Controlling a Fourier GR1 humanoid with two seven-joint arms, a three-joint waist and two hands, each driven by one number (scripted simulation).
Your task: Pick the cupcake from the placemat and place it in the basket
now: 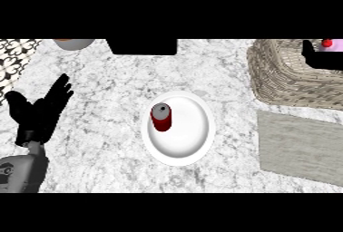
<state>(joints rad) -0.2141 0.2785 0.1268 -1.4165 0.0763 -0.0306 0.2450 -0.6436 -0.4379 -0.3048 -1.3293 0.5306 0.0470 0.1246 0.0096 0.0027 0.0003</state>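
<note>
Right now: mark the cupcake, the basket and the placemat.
cupcake (328,44): head view, pink frosting beneath the red cherry.
basket (281,77): head view, woven left wall.
placemat (301,145): head view, bare middle of the mat.

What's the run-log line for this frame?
right hand: shut on cupcake, over basket | left hand: open, resting at left | placemat: bare | red can: on white plate

Counter (100,136): grey-white marbled top. Centre: white plate (191,145) bearing a red can (161,118). 2 o'clock: wicker basket (288,81). 4 o'clock: grey placemat (301,147). 11 o'clock: bowl (74,43), cut by edge. 12 o'clock: black object (142,46).
</note>
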